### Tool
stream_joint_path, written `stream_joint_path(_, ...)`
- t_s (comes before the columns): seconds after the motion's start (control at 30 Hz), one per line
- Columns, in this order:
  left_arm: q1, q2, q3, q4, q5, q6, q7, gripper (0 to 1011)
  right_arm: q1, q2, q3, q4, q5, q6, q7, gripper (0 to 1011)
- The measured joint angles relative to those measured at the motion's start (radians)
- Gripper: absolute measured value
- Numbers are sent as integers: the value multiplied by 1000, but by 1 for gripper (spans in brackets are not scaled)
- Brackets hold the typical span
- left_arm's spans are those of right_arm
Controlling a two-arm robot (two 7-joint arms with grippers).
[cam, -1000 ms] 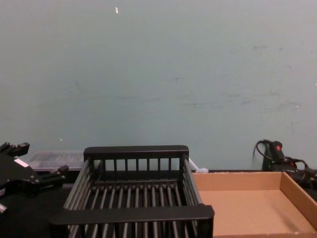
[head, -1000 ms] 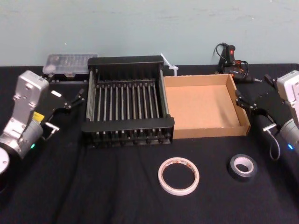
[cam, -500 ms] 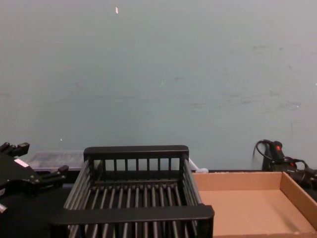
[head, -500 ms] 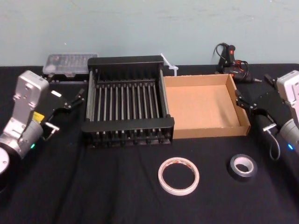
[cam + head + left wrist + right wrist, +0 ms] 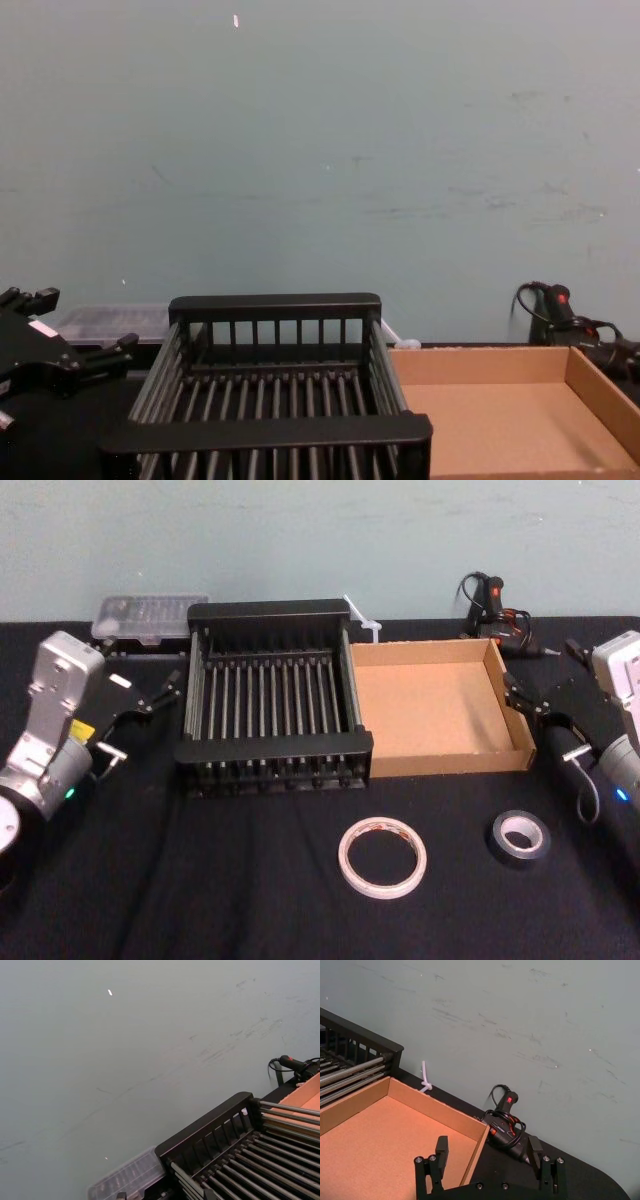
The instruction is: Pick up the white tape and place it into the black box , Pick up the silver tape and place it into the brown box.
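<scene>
Your left tool [image 5: 165,691] wide, beside black box [image 5: 270,610] | right tool [image 5: 512,692] wide, at wall of brown box [image 5: 430,710] | white tape [image 5: 382,857], silver tape [image 5: 520,838] on counter [image 5: 200,880] — apart from both.

The right gripper [image 5: 488,1143] stands in the foreground, its two black fingers [image 5: 442,1144] spread wide apart and holding nothing. One finger hangs over the floor of the shallow brown cardboard tray [image 5: 375,1135]; the other is over the black tabletop [image 5: 580,1175], with the tray's corner wall running between them. Just past that corner lies a black glue gun with a red switch and coiled cable [image 5: 506,1112]. A black slatted plastic crate [image 5: 360,1047] touches the tray's far side, with a white plastic tie [image 5: 425,1078] near it, before a scuffed grey-green wall [image 5: 520,1015].
</scene>
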Motion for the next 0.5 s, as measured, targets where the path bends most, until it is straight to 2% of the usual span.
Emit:
stream_joint_path(0.17, 0, 0, 0, 0, 0, 0, 0, 1001, -4, -3, 8, -3, -3, 0, 4, 1002)
stream_joint_path(0.3, 0, 0, 0, 0, 0, 0, 0, 1001, -20, -1, 30, -27, 7, 11, 22, 1002)
stream_joint_path(0.5, 0, 0, 0, 0, 0, 0, 0, 1001, -55, 14, 71, -95, 62, 75, 59, 1003)
